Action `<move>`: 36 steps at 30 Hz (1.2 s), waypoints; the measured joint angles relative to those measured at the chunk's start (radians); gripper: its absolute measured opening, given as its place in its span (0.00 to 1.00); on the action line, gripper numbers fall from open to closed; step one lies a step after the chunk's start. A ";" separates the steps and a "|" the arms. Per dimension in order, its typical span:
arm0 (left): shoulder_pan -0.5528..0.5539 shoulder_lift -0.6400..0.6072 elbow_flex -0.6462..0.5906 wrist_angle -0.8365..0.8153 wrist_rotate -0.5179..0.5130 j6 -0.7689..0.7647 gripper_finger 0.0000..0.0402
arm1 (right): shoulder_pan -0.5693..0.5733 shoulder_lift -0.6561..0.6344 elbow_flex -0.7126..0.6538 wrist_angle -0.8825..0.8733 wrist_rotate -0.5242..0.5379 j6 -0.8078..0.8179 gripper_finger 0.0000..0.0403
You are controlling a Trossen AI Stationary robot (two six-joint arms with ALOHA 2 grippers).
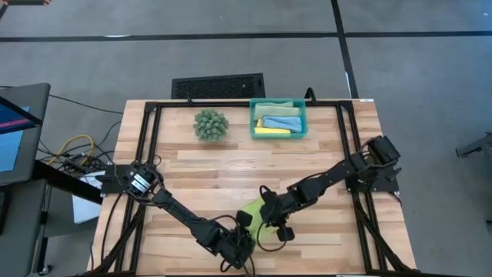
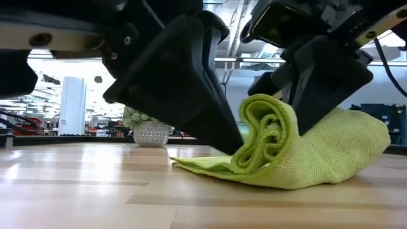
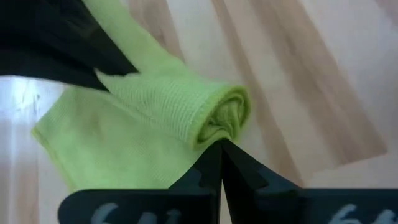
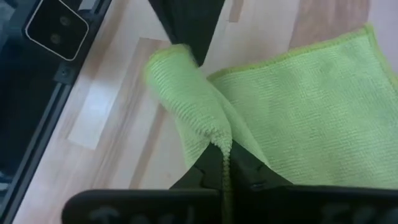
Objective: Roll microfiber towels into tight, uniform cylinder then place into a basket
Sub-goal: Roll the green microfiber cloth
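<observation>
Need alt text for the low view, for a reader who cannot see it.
A partly rolled lime green towel lies on the wooden table, with two dark robot hands pressed against it from either side. A plant ball sits far behind.

The lime towel lies partly rolled on the table's near edge, well in front of the basket: one end is wound into a loose spiral, the rest trails flat. In the teal basket lie three folded towels, sage, blue and yellow, overlapping

Half-rolled towel near table's front edge between both tools; basket apparently with three towels, far side.
</observation>
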 joint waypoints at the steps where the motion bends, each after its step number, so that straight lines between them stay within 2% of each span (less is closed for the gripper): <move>1: 0.000 0.000 0.000 -0.016 -0.006 -0.001 0.00 | -0.005 0.000 0.000 -0.002 -0.008 0.000 0.06; 3: -0.001 0.000 0.009 -0.069 -0.044 -0.004 0.00 | -0.012 0.000 0.000 -0.009 -0.016 0.000 0.07; 7: -0.008 -0.001 0.024 -0.140 -0.185 -0.050 0.00 | -0.014 0.000 0.000 -0.020 -0.062 0.000 0.06; 9: -0.008 -0.001 0.023 -0.149 -0.203 -0.061 0.00 | -0.014 0.000 0.000 -0.021 -0.083 0.000 0.06; 19: 0.014 -0.002 -0.078 0.118 -0.015 0.014 0.00 | -0.037 0.000 0.000 -0.012 -0.110 0.031 0.07; 25: 0.015 -0.002 -0.089 0.174 0.062 0.044 0.00 | -0.060 0.000 0.000 -0.004 -0.131 0.054 0.05; 30: 0.014 -0.001 -0.089 0.190 0.072 0.059 0.00 | -0.092 0.000 0.000 0.009 -0.131 0.083 0.06; 36: 0.002 -0.023 -0.089 0.114 0.049 0.034 0.00 | -0.128 0.000 0.000 -0.026 -0.137 0.087 0.06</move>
